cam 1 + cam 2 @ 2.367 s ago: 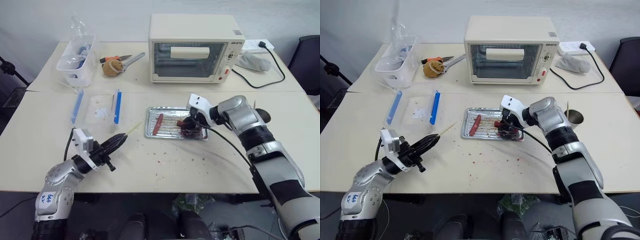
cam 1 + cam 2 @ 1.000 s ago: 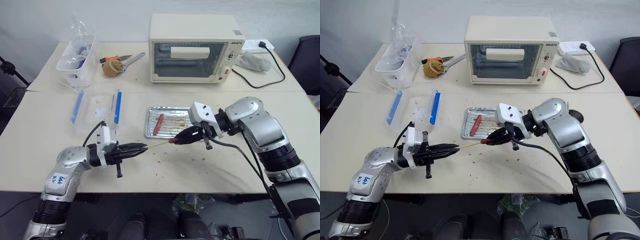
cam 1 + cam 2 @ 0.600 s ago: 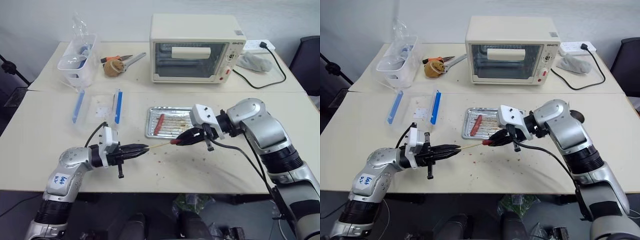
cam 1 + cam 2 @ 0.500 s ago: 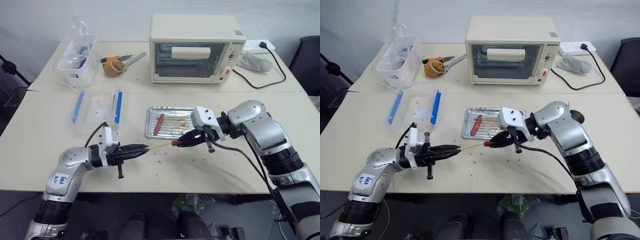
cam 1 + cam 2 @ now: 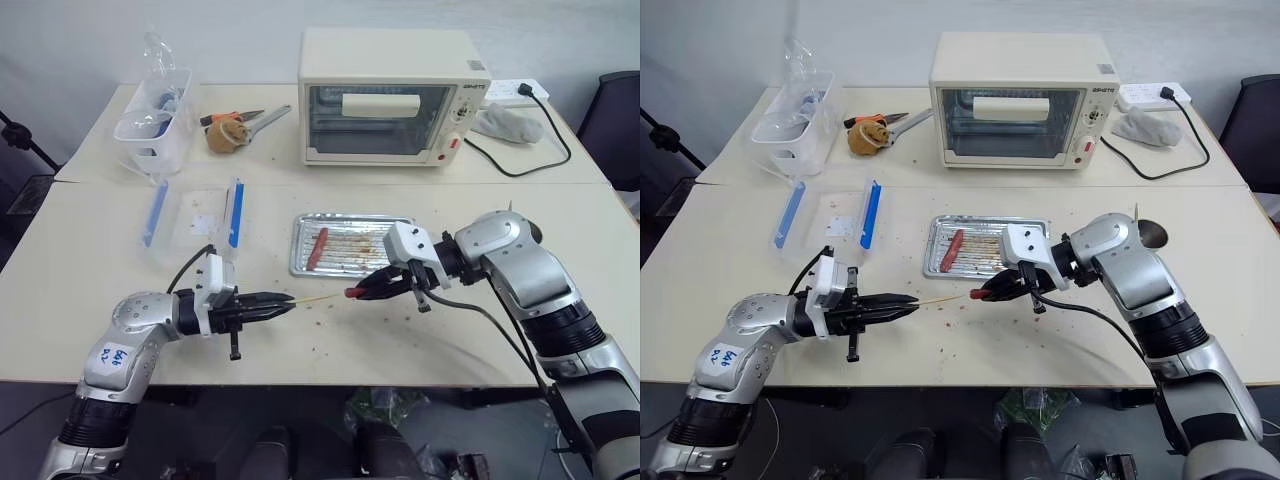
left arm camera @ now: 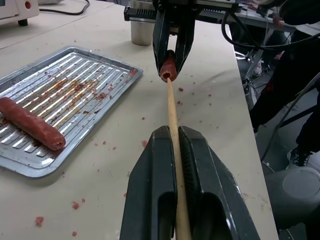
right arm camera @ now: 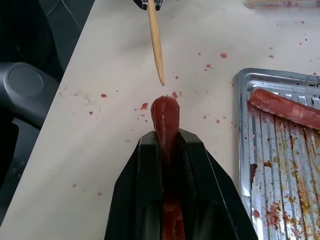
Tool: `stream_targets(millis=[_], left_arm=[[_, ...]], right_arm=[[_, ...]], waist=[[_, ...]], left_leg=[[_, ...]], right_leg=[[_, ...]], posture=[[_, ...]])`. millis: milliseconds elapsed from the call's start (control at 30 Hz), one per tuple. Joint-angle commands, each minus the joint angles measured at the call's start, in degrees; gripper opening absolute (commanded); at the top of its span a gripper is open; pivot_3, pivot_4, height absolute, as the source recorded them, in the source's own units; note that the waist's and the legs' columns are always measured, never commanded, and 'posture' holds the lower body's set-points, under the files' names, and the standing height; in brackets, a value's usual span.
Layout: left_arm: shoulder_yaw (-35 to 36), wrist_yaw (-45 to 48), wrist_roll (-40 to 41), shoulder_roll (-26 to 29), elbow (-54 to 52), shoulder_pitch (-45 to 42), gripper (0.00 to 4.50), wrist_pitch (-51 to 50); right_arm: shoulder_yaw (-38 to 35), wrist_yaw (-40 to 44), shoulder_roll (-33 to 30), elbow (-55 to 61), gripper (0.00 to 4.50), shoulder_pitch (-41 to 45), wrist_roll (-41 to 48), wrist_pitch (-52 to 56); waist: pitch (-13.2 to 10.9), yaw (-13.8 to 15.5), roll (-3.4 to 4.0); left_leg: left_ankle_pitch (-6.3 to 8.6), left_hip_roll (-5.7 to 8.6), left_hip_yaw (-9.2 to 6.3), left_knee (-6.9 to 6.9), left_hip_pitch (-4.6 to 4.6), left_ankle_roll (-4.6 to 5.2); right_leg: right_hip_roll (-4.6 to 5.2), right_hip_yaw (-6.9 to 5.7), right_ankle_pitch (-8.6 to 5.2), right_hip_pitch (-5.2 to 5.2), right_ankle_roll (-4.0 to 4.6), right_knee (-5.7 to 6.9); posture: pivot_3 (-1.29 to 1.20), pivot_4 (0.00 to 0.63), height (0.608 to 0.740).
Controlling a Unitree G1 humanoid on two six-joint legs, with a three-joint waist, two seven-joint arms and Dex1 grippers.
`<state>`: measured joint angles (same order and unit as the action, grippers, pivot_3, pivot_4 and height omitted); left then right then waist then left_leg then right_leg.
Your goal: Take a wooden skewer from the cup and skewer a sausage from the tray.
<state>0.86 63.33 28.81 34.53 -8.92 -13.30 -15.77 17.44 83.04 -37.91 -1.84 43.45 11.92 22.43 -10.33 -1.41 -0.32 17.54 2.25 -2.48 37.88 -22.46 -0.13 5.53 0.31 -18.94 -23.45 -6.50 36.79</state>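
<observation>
My left gripper (image 6: 172,200) is clamped tight on the wooden skewer (image 6: 172,120), which runs out level between its fingers toward my other arm. My right gripper (image 7: 167,185) is closed around the sausage (image 7: 165,120), whose rounded end pokes out past the fingertips. In the right wrist view the skewer's point sits just short of that end, a small gap between them. All this hangs over the bare table (image 5: 420,330) just in front of the tray (image 5: 300,262), on the side nearer me. In the tray lies a second sausage (image 5: 316,247), near its left end, among brown grease streaks. The cup (image 5: 1148,234) stands to the right of the tray, beyond my right arm. Behind the tray sits a cream toaster oven (image 5: 390,95); left of the tray lies a clear lid with blue clips (image 5: 195,212)
</observation>
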Motion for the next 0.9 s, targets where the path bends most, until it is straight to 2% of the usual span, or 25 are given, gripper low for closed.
stream_targets(millis=[33, 900], left_arm=[[-0.3, 0.2, 0.3, -0.1, -1.7, -0.8, 0.0, 0.4], [-0.5, 1.0, -0.2, -0.1, 0.5, -1.1, 0.0, 1.7]], right_arm=[[-0.9, -0.2, 0.2, 1.7, 0.26, 0.1, 1.2, -0.5], [-0.3, 0.4, -0.6, 2.5, 0.26, -0.8, 0.3, -1.7]], waist=[[0.0, 0.0, 0.0], [0.0, 0.0, 0.0]], left_leg=[[0.0, 0.0, 0.0, 0.0, 0.0, 0.0], [0.0, 0.0, 0.0, 0.01, 0.0, 0.0]], right_leg=[[0.0, 0.0, 0.0, 0.0, 0.0, 0.0], [0.0, -0.01, 0.0, 0.0, 0.0, 0.01]], posture=[[0.0, 0.15, 0.74], [0.0, 0.15, 0.74]])
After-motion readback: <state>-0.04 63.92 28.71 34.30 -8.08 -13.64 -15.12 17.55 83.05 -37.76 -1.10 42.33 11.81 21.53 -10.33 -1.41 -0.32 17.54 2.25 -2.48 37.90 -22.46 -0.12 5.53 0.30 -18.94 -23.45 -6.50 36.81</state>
